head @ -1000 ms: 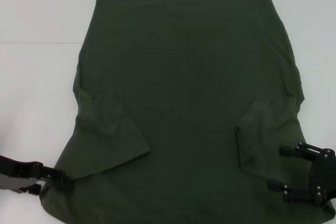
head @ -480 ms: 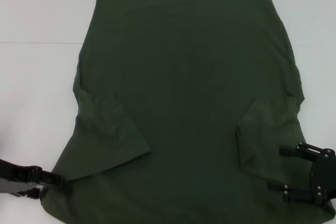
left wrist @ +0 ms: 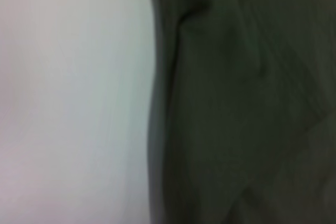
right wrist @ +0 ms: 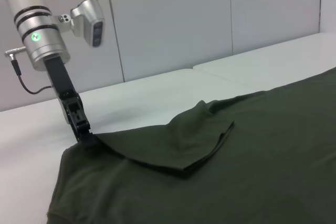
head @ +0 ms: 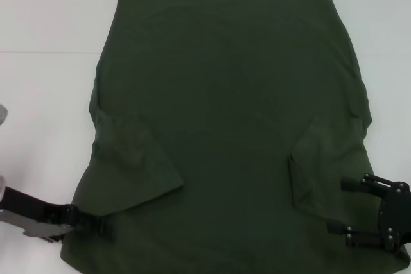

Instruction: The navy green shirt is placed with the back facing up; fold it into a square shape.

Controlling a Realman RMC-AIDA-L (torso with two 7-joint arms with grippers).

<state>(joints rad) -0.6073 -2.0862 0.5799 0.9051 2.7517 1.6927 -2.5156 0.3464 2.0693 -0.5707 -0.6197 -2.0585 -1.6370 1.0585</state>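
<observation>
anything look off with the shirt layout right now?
Nothing damaged. The navy green shirt lies flat on the table with both sleeves folded inward, roughly symmetric. The left gripper meets its near-left edge; the right gripper is open at the near-right.

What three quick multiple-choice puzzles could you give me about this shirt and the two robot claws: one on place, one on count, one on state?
1. Where is the left gripper?
A. at the shirt's near left edge
B. over the far hem
C. mid-shirt

2. How many sleeves of the navy green shirt lie folded inward?
A. none
B. one
C. two

3. How is the right gripper?
A. open
B. shut on cloth
C. out of view

Answers: 1 A, it touches that near edge. 2 C, a flap lies on each side. 3 A, its two fingers stand apart over the right sleeve.
</observation>
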